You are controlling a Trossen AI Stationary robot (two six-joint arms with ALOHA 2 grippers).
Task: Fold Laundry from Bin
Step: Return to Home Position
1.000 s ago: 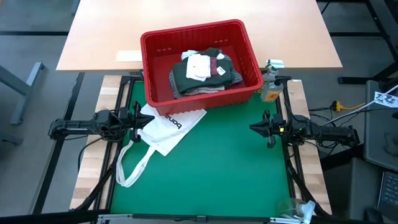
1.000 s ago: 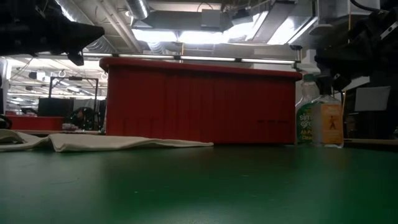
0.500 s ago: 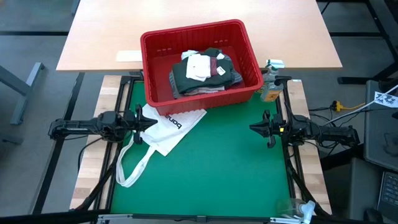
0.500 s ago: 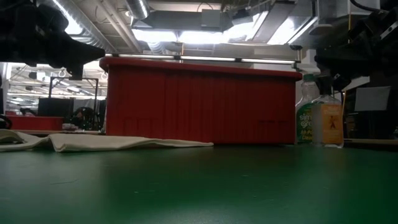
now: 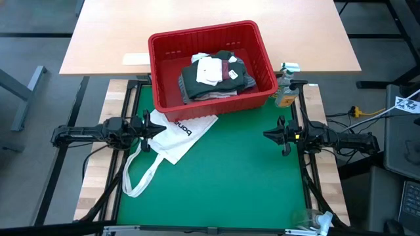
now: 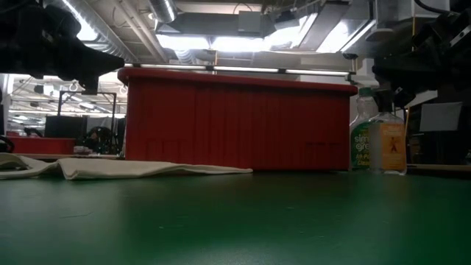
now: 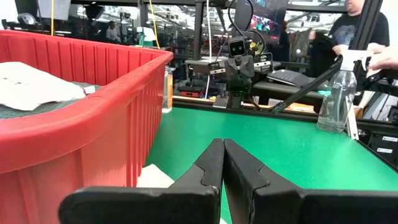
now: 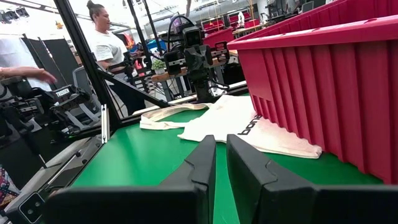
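Laundry [image 5: 213, 78] lies folded in a low stack inside the red bin [image 5: 203, 31], which stands at the far edge of the green table [image 5: 230, 183], partly over the wooden top behind it. A dark green top lies over grey and pale garments in the stack, with small white and maroon pieces laid on it. No garment shows on the table, so the folding looks finished, and the stack sits toward the bin's right side with bare red floor beside it

The left gripper [image 5: 149, 126] hangs at the table's left edge, over the corner of a white tote bag [image 5: 177, 134] that lies flat just in front of the bin with its strap trailing toward the near edge. Its fingers [image 7: 211, 165] are pressed together on nothing. The right gripper [image 5: 270, 135] hangs at the right edge, its fingers [image 8: 202, 168] drawn close with only a thin slit between them, also empty. Both arms lie level, pointing inward and well apart from the bin, which reads as a parked rest pose clear of the work. A spray bottle [image 5: 286, 92] stands just beside the bin's right wall
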